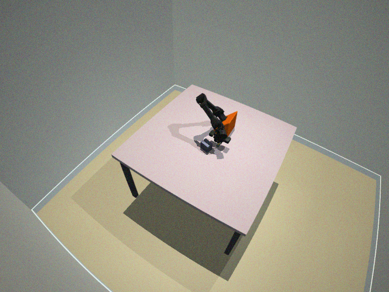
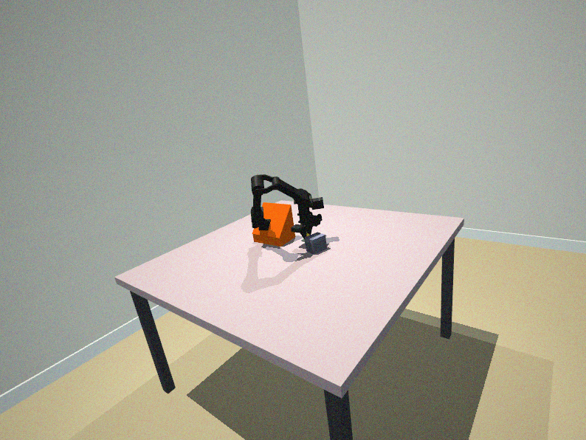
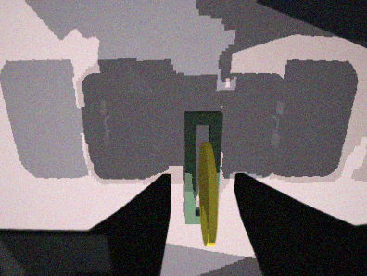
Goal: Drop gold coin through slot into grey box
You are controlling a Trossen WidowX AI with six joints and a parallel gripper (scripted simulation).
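The gold coin (image 3: 208, 199) stands on edge in the dark-green holder (image 3: 190, 139) in the wrist view, its face nearly edge-on and leaning very slightly. My gripper (image 3: 202, 181) (image 1: 219, 143) (image 2: 307, 234) is open and points down, one finger on each side of the coin with a gap on both sides. The gap at the left finger looks wider than the one at the right. The grey box (image 1: 206, 146) (image 2: 316, 243) stands close beside the gripper. In the top and exterior views the coin and holder are mostly hidden by the fingers and box.
An orange wedge-shaped block (image 1: 231, 124) (image 2: 279, 220) stands behind the gripper, next to the arm's base. All stand on the pale pink table (image 1: 201, 185) (image 2: 302, 322). A dark shape (image 3: 338, 14) cuts into the top right corner of the wrist view. Arm shadows fall around the holder.
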